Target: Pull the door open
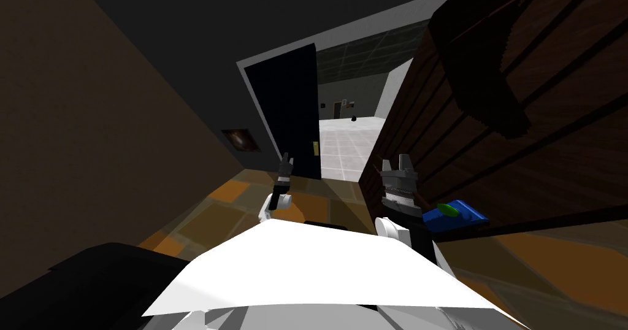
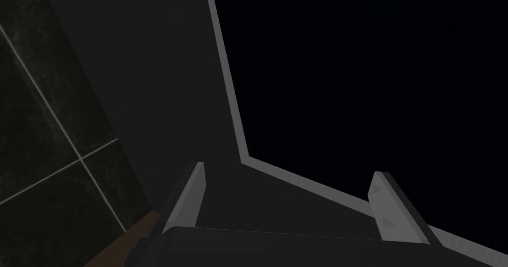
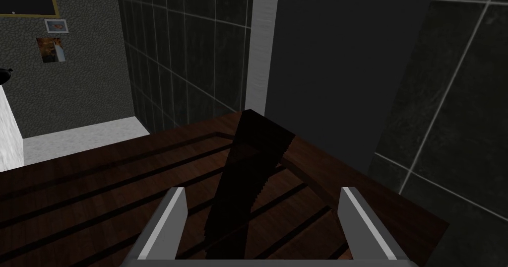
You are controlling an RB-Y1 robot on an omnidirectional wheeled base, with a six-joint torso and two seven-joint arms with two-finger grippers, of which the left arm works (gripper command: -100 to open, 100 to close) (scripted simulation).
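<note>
The door [image 1: 287, 108] is a dark, almost black panel in a light grey frame [image 1: 343, 35]. It stands partly open, and a lit room with a pale tiled floor [image 1: 343, 148] shows through the gap. A small yellowish latch plate [image 1: 316, 148] sits on the door's free edge. My left gripper [image 1: 286, 159] is raised just in front of the door's lower part, a little short of that edge. In the left wrist view it [image 2: 287, 172] is open and holds nothing, facing the dark panel [image 2: 372, 80] and grey trim [image 2: 233, 105]. My right gripper [image 1: 397, 159] is open and holds nothing, beside the dark wood unit.
A tall dark wood slatted unit [image 1: 521, 148] stands close on my right, with a dark jagged-edged shadow [image 3: 245, 179] across its face. A blue box with a green piece [image 1: 455, 214] sits low beside my right arm. A brown wall [image 1: 92, 130] runs along my left. A black object [image 1: 80, 277] lies low left.
</note>
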